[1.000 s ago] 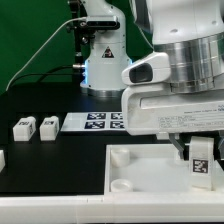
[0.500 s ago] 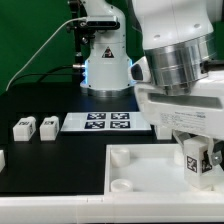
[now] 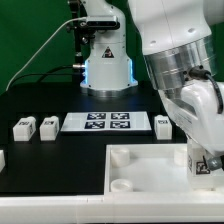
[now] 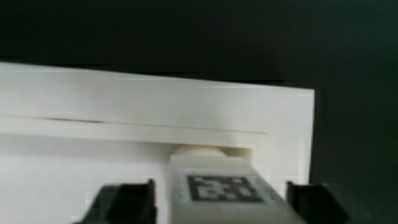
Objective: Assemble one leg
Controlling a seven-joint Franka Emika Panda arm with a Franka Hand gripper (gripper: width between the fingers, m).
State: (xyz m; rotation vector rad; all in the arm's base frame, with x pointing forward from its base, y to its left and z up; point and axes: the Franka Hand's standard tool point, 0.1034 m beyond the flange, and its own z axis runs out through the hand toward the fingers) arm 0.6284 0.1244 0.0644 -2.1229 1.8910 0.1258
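My gripper [image 3: 205, 166] is shut on a leg [image 3: 205, 161], a small white block with a black-and-white tag, and holds it upright over the near right corner of the large white panel [image 3: 150, 168] on the exterior view's right. In the wrist view the leg [image 4: 217, 186] stands between the two dark fingers [image 4: 128, 203] of my gripper [image 4: 222, 208], with the panel [image 4: 143, 110] under it. I cannot tell whether the leg's lower end touches the panel.
Two more legs [image 3: 24, 127] [image 3: 47, 126] lie on the black table on the exterior view's left, and a third [image 3: 164, 123] lies beside the marker board [image 3: 107, 122]. The robot base [image 3: 105, 60] stands behind. The panel has round sockets [image 3: 120, 184] at its near corners.
The wrist has turned about its axis while holding the leg. The leg has shifted slightly towards the exterior view's right and a little lower over the panel's corner.
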